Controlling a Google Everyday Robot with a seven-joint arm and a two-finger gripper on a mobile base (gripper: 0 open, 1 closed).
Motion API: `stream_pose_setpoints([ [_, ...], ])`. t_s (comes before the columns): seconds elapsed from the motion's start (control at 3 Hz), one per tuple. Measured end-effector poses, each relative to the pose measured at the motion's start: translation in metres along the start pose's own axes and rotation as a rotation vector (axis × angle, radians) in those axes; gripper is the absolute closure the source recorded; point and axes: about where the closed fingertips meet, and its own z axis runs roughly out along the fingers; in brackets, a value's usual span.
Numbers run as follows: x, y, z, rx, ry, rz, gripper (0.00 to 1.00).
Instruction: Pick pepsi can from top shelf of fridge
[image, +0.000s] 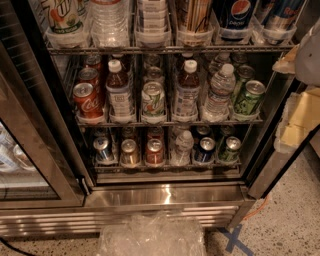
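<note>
The fridge (165, 197) stands open in front of me, with a dark interior and several wire shelves. The top shelf (170, 49) runs across the top of the view with a row of clear round holders. The pepsi can (239, 15) stands in a holder toward the right of that shelf; its lower body, round logo and white lettering show, and its top is cut off by the frame. My gripper (303, 60) is a pale shape at the right edge, outside the fridge, to the right of and below the pepsi can.
A blue-silver-red can (279, 15) stands right of the pepsi can, a striped can (194, 17) left of it. The top shelf also holds water bottles (107, 22). A Coca-Cola can (87, 100) sits on the middle shelf. The glass door (25, 150) at left is shut. Crumpled plastic (150, 235) lies on the floor.
</note>
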Motion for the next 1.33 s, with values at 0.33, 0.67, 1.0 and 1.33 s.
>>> stream_pose_setpoints([
  [0.33, 0.000, 0.000, 0.000, 0.000, 0.000, 0.000, 0.00],
  [0.67, -0.005, -0.001, 0.003, 0.025, -0.081, 0.070, 0.00],
  [1.0, -0.018, 0.011, 0.025, 0.010, -0.246, 0.290, 0.00],
  [1.33, -0.049, 0.003, 0.040, 0.016, -0.406, 0.480, 0.00],
])
